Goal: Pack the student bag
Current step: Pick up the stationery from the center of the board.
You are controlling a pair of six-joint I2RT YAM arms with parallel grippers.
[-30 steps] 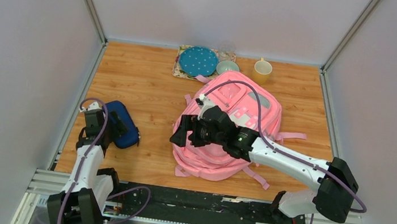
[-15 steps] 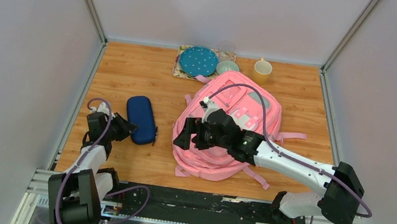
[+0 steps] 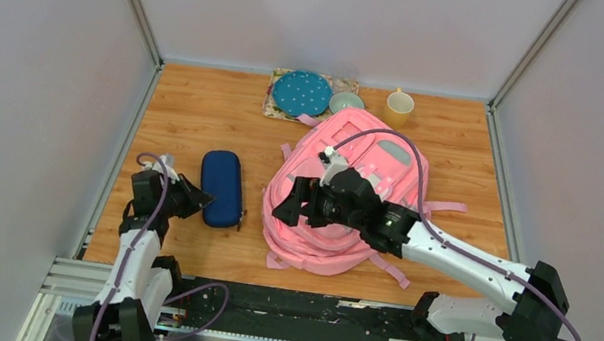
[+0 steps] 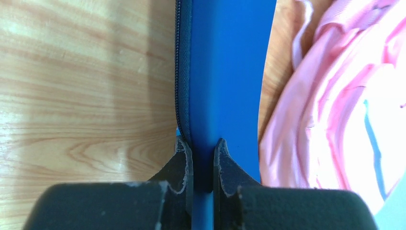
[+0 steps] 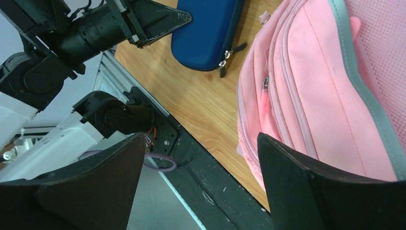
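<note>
student bag (image 3: 316,251): pink backpack lying flat on the table (image 3: 201,115), centre-right, front pockets up, top end toward the far edge. straps trail out on its right and near sides.
left gripper (image 4: 201,143): low at the near-left of the table, fingers (image 4: 182,163) nearly together, pinched on the left long side of the navy pouch (image 3: 222,188) right at the zip seam. blue shell shows between the pads.
pouch: flat on the wood, long axis running near to far, just left of the bag with a strip of bare table between them. zip pulls hang off its bag-side edge in the right wrist view.
right gripper (image 5: 198,143): jaws spread wide, nothing in them. sits over the bag's near-left edge, above the front pocket zips. cannot tell if it touches the fabric.
far edge: dotted teal plate (image 3: 302,92) on a mat, small bowl (image 3: 346,102) beside it, yellow mug (image 3: 398,107) to the right. the bag's top is close to the bowl.
</note>
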